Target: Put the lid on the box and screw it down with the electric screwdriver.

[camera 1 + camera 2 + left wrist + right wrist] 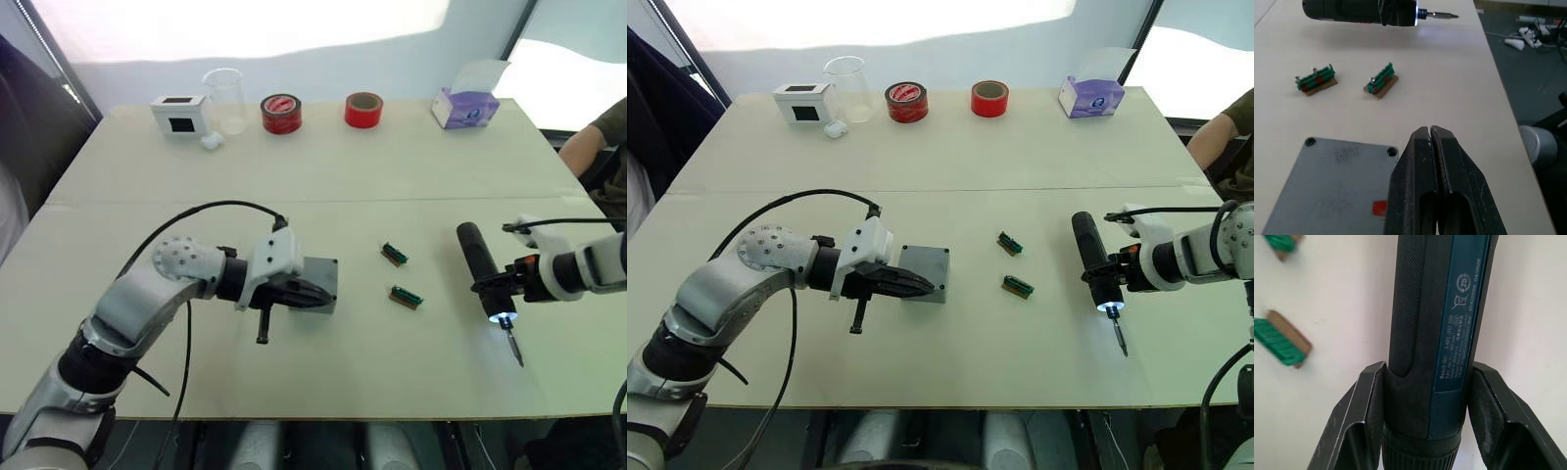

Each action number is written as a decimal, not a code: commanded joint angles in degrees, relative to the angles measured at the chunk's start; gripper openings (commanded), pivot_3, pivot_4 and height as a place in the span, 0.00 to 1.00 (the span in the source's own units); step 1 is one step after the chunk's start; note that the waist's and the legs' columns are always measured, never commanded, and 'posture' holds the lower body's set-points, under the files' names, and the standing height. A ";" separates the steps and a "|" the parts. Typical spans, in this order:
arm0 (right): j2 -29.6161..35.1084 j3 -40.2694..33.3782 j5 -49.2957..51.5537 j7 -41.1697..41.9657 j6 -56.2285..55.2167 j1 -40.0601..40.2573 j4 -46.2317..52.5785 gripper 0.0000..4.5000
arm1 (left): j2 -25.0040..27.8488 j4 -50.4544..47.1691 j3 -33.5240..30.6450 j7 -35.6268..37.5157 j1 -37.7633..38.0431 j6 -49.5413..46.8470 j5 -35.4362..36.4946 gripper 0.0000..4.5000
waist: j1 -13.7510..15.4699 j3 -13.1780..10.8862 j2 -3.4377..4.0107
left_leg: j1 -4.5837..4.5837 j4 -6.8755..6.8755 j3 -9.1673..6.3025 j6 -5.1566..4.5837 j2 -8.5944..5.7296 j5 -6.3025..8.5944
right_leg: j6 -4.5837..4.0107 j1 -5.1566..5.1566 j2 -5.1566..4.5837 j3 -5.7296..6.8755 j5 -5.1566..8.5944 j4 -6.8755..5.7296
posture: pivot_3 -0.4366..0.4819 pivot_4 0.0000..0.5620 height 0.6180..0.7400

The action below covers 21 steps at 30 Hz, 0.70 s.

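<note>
Grey and square, the box (pixel 924 273) sits on the table (pixel 950 157) near the front edge, left of centre. Its flat top has a metal look, small holes show at two corners in the left wrist view, and a small red mark (pixel 1379 208) lies on that top face. Whether the lid is already on it cannot be told.

The left gripper (pixel 917 285) reaches in over the box from the left, its two black fingers (pixel 1420 166) pressed together with nothing between them, the tips lying over the box's near edge.

The right gripper (pixel 1104 277) is clamped on the electric screwdriver (pixel 1091 258), one finger on each side of the black barrel near its lower end. The tool hangs just above the table to the right of the box and well apart from it, with a small light glowing at its nose and the thin metal bit (pixel 1120 336) pointing toward the front edge.

A blue label on the screwdriver reads "Bosch GO" with small print and a crossed-bin symbol beside it. Two small green terminal blocks (pixel 1010 243) lie on the table between box and screwdriver.
</note>
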<state>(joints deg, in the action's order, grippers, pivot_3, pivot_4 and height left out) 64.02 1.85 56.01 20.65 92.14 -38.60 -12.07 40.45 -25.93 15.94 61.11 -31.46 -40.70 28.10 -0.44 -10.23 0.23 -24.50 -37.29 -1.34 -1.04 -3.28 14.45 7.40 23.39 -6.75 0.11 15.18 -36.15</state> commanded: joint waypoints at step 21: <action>-5.34 -2.59 -13.82 3.65 0.21 1.70 6.28 1.00 | 2.60 7.66 -11.94 -2.26 0.66 0.30 1.40 0.00 | -0.05 0.02 -0.22 | 0.07 -0.20 -0.10 0.00 0.00 0.00 | 0.11 -0.19 0.06 0.05 -0.05 -0.04 | 0.48 0.27 1.00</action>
<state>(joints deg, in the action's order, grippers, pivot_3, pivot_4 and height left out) 59.07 0.80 43.23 24.01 92.12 -37.19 -6.92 42.63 -17.98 5.60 58.84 -30.47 -41.63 29.32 -0.48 -10.21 0.01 -24.44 -37.51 -1.44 -1.04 -3.29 14.45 7.52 23.20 -6.70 0.16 15.12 -36.19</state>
